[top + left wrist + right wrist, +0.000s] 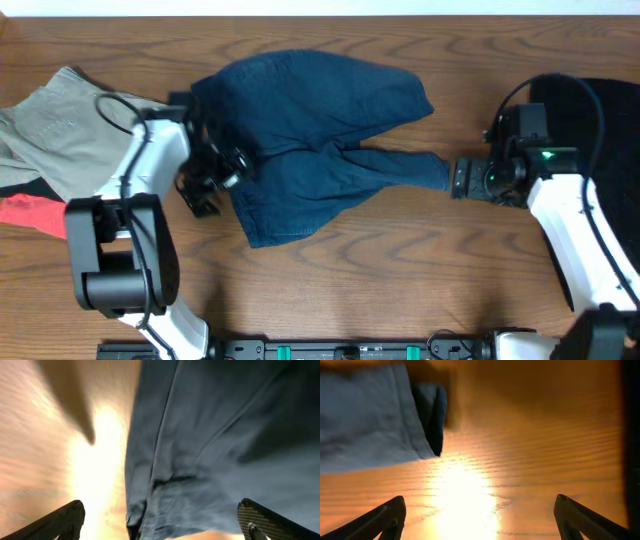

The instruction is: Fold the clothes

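Note:
A wrinkled dark navy-blue garment [310, 140] lies in the middle of the wooden table, one leg stretched to the right. My left gripper [212, 175] is open at its left edge; in the left wrist view the fingers [160, 525] straddle the cloth's edge [210, 450] without closing on it. My right gripper [462, 178] is open at the tip of the leg; in the right wrist view the fingers [480, 520] hang over bare wood, with the hem [380, 415] ahead at upper left. A khaki-grey piece [60, 125] and a coral-red piece [35, 213] lie at far left.
A black cloth or mat [590, 120] lies at the right edge under the right arm. The left arm's base [120, 270] stands at the lower left. Bare wood [380, 270] runs along the table's front.

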Robot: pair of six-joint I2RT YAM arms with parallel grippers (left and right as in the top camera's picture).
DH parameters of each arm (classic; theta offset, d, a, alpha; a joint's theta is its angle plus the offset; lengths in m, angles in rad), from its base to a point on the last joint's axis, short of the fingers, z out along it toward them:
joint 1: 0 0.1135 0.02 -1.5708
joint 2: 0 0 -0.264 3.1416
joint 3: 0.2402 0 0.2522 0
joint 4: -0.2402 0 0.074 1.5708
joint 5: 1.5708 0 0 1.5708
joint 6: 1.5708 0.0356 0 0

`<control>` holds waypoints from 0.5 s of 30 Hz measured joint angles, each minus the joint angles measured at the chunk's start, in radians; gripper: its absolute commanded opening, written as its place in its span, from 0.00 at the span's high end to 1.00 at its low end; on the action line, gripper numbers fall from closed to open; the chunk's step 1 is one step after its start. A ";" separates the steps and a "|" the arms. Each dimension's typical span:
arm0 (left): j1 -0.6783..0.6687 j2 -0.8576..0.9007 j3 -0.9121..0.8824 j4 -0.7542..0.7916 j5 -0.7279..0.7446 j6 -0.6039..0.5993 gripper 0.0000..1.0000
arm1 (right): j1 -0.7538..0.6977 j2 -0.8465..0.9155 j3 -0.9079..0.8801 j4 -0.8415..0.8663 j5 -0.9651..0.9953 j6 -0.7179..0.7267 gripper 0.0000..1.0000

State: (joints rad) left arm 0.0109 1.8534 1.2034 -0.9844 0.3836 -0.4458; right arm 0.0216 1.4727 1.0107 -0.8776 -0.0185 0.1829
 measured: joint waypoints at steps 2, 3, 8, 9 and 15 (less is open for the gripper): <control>-0.027 0.000 -0.047 0.008 0.003 0.006 0.03 | 0.000 0.019 -0.029 0.030 -0.014 -0.010 0.09; -0.040 0.000 -0.070 0.016 0.004 0.008 0.04 | 0.000 0.027 -0.047 0.053 -0.022 -0.013 0.09; -0.092 0.001 -0.156 0.086 0.007 0.011 0.37 | 0.002 0.059 -0.126 0.216 -0.077 -0.026 0.10; -0.101 0.000 -0.165 0.093 0.009 0.012 0.49 | 0.002 0.063 -0.146 0.267 -0.089 -0.028 0.10; -0.112 -0.002 -0.180 0.115 -0.004 0.021 0.85 | 0.024 0.065 -0.220 0.443 -0.125 -0.036 0.19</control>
State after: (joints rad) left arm -0.1009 1.8515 1.0233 -0.8696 0.3798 -0.4252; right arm 0.0456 1.5379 0.7902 -0.4347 -0.1432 0.1471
